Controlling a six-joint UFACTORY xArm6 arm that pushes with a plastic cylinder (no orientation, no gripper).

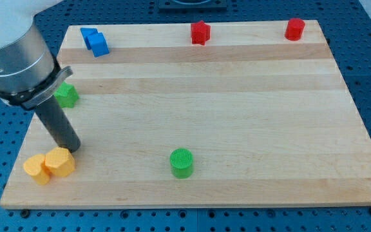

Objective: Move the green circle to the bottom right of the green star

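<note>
The green circle [181, 162] stands near the view's bottom, a little left of centre. The green star [66, 95] lies at the board's left side, partly hidden behind the arm. My tip [71, 149] rests on the board near the view's bottom left, just above the yellow blocks and well left of the green circle. It is below the green star.
Two yellow blocks [49, 165] sit together at the bottom left, right under my tip. Two blue blocks [95, 41] lie at the top left. A red star [199, 32] is at the top centre and a red block [294, 29] at the top right. The wooden board [237, 116] ends close to all of them.
</note>
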